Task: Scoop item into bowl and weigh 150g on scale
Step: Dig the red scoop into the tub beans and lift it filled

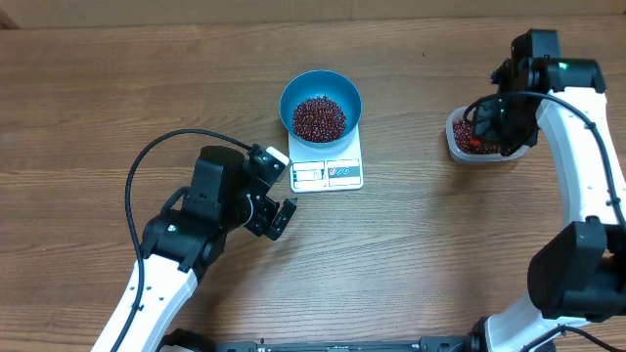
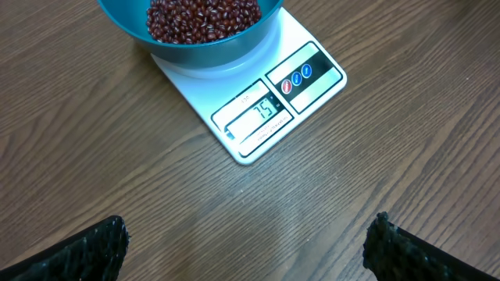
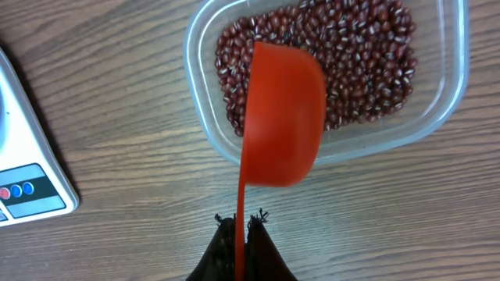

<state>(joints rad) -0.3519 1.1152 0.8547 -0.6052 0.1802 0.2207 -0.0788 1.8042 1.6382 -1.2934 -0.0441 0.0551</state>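
The blue bowl (image 1: 293,96) stands on the white scale (image 1: 329,174) and holds a heap of red-brown beans (image 1: 320,117). In the left wrist view the bowl (image 2: 211,53) with beans (image 2: 203,17) is at the top, and the scale (image 2: 312,47) has its display toward me. My left gripper (image 2: 246,250) is open over bare table just short of the scale, also visible overhead (image 1: 284,191). My right gripper (image 3: 242,226) is shut on the thin handle of a red scoop (image 3: 283,117), whose cup hangs tilted over the near edge of a clear tub (image 3: 449,94) of beans (image 3: 367,62).
The clear tub (image 1: 455,147) sits at the right of the table, well apart from the scale. A black cable (image 1: 147,166) loops off the left arm. A corner of the scale (image 3: 31,187) shows at the left of the right wrist view.
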